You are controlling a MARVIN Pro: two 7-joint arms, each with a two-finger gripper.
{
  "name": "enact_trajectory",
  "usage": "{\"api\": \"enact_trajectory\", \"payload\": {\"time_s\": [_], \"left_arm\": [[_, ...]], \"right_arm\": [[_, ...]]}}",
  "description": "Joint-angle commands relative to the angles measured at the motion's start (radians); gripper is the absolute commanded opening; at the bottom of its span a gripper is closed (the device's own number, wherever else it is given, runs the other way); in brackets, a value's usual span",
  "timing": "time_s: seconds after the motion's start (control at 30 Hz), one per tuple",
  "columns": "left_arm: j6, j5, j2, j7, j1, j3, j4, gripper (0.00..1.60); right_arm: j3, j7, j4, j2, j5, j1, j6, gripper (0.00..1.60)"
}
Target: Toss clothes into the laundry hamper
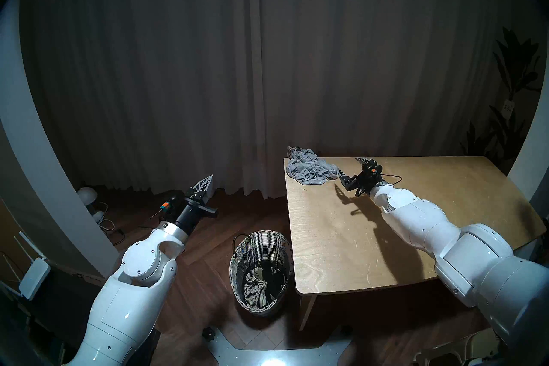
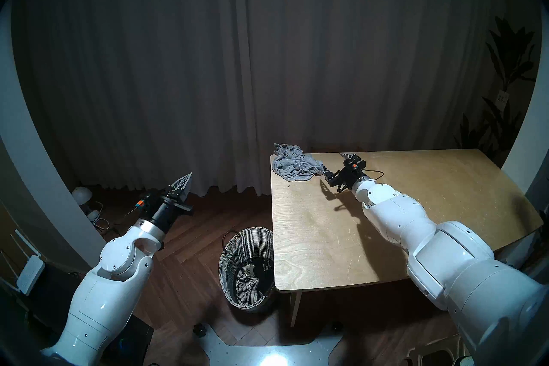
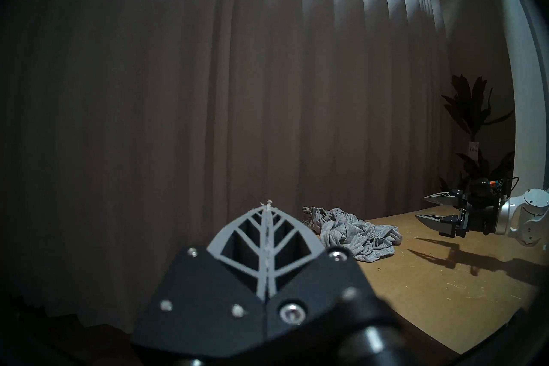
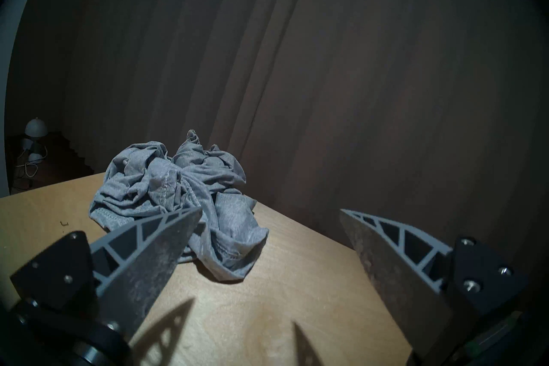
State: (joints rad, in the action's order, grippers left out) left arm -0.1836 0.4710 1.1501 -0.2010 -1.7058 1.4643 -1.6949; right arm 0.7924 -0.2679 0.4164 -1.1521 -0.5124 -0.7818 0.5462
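Observation:
A crumpled heather grey garment (image 1: 309, 170) (image 2: 294, 165) (image 4: 178, 187) lies on the far left corner of the wooden table (image 1: 341, 243). My right gripper (image 1: 350, 168) (image 4: 271, 211) hovers just above the table, open and empty. Its left finger sits at the garment's near edge. The wicker laundry hamper (image 1: 267, 249) (image 2: 252, 243) stands on the floor against the table's left side. Inside it lie a cream garment with black stripes (image 1: 257, 288) and a black one (image 1: 276, 276). My left gripper (image 1: 208, 178) (image 3: 269, 212) is raised over the floor left of the hamper, shut on nothing.
A dark curtain (image 1: 208, 59) hangs behind everything. White lamps and cables (image 1: 89, 196) lie on the floor at far left, with a white router (image 1: 32, 273) nearer me. A plant (image 1: 511, 107) stands at the right, and my base plate (image 1: 279, 356) is below.

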Motion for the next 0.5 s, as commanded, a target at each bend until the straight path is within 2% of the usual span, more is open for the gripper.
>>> {"api": "enact_trajectory", "payload": {"time_s": [0.0,0.47], "left_arm": [[0.040,-0.016,0.022,0.012,0.108,-0.025,0.020,0.00],[0.135,-0.055,0.076,0.046,0.236,-0.102,0.100,0.00]], "right_arm": [[0.006,-0.002,0.009,0.011,-0.004,0.002,0.012,1.60],[0.007,-0.003,0.014,0.019,-0.004,-0.010,0.014,1.60]]}}
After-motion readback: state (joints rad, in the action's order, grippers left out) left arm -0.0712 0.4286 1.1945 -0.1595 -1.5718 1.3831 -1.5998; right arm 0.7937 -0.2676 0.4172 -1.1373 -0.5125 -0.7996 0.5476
